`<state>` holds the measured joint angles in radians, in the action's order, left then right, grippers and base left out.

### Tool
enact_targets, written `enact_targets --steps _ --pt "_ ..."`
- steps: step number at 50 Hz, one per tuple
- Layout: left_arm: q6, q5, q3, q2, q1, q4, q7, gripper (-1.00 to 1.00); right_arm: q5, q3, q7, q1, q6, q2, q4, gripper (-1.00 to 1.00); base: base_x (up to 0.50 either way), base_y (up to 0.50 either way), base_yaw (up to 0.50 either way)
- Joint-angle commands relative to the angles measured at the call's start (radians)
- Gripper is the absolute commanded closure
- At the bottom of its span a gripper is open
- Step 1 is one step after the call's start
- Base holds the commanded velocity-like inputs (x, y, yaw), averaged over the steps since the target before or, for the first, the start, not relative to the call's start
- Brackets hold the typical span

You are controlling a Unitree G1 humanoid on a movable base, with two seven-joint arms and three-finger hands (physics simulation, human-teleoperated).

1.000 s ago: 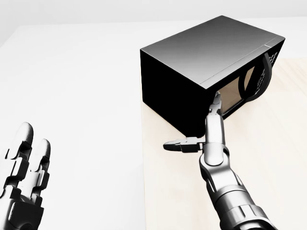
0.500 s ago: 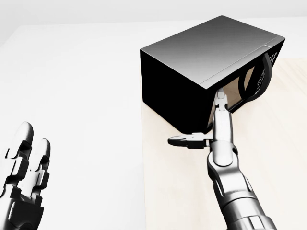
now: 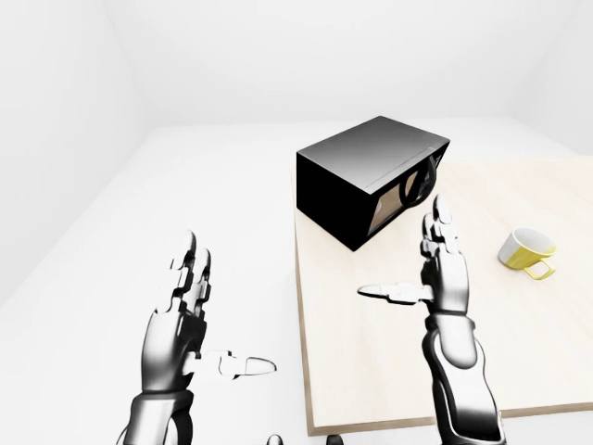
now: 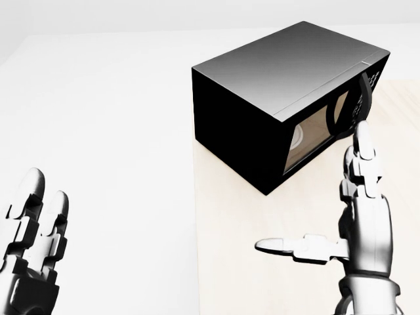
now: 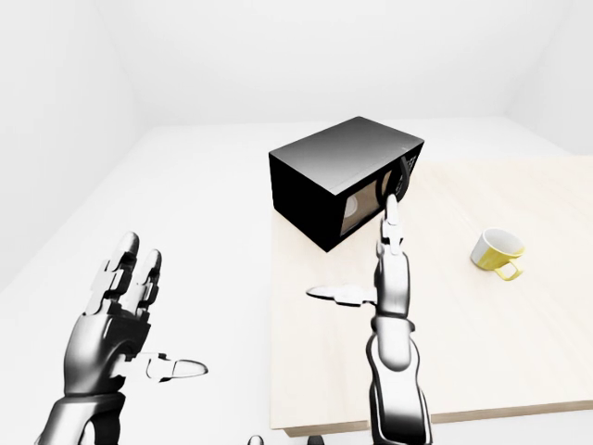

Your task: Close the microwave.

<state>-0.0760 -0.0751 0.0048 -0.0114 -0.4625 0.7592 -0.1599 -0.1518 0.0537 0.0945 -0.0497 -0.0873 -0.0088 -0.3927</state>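
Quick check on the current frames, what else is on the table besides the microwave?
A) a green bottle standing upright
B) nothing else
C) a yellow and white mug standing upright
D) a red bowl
C: in the left-eye view a yellow and white mug stands upright on the table, to the right of the microwave and apart from the open right hand.
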Motion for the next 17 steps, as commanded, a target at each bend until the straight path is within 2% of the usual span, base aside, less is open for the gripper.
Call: enact_targets --steps 1,17 --pt "0.0 0.0 0.0 -0.001 -0.005 0.006 -0.003 -1.0 0.009 0.007 -0.057 -0.268 0.0 0.044 -0.298 -1.0 0.0 0.0 0.0" --pt "-0.003 0.003 -0.008 0.002 -0.001 0.005 0.006 -1.0 0.001 -0.001 -0.057 -0.267 0.0 0.042 -0.288 -1.0 0.0 0.0 0.0"
